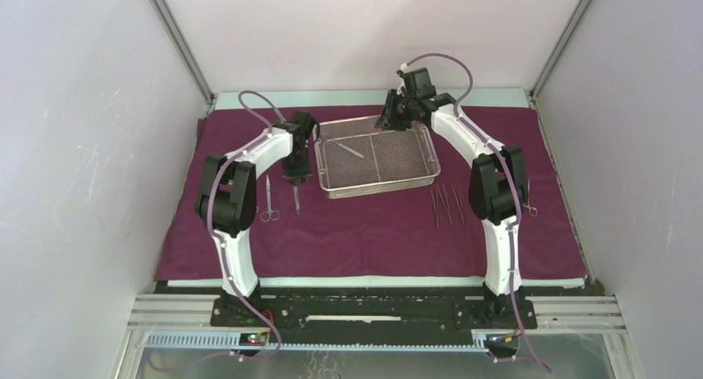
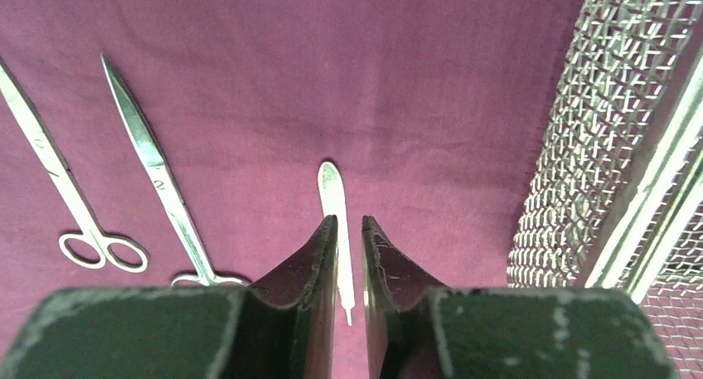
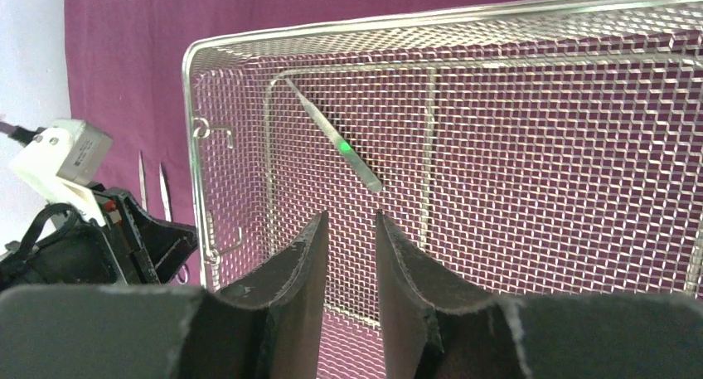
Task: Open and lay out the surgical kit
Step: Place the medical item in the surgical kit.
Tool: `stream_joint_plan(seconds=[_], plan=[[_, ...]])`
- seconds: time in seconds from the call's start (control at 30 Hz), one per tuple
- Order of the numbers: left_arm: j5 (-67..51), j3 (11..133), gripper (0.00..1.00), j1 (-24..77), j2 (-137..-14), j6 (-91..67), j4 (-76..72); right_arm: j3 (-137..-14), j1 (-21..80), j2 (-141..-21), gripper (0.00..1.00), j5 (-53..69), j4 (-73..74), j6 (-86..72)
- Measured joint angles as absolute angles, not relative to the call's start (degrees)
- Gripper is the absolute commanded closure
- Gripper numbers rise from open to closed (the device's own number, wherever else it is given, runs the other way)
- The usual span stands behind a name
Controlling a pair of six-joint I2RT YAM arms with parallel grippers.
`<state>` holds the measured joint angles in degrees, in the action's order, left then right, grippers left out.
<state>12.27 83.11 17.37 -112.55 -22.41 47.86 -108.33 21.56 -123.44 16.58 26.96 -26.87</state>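
The maroon cloth wrap (image 1: 373, 230) lies spread flat over the table. The silver wire-mesh tray (image 1: 431, 159) stands on it at the back centre, with one thin steel instrument (image 1: 351, 150) inside, also in the right wrist view (image 3: 336, 138). My left gripper (image 2: 349, 221) points down at the cloth just left of the tray (image 2: 597, 147). Its jaws are slightly apart, and a flat steel instrument (image 2: 334, 198) lies on the cloth between them, with a gap on its right side. My right gripper (image 3: 349, 217) hangs open and empty over the tray's far part (image 3: 431, 18).
Two scissors (image 2: 66, 196) (image 2: 157, 176) lie side by side on the cloth left of my left gripper. Thin tweezers or forceps (image 1: 443, 203) lie right of the tray, near the right arm's elbow. White walls close in the table on three sides.
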Motion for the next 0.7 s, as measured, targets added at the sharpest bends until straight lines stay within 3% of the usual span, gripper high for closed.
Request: stream_joint_plan(seconds=[0.3,0.43,0.7], plan=[[7.44,85.73,0.73,17.04,-112.03,-23.44,48.88,-119.92,24.38,-129.82,0.64,16.99,30.76,-19.92],[2.04,85.6,0.73,15.05,-109.1,-25.82,48.27,-126.85,26.68,-135.72,0.58,15.99,34.7,-15.33],[-7.18,86.06,0.59,11.44,-103.07,-28.86,45.23,-132.73,30.37,-142.56,0.49,11.31,41.28,-7.31]])
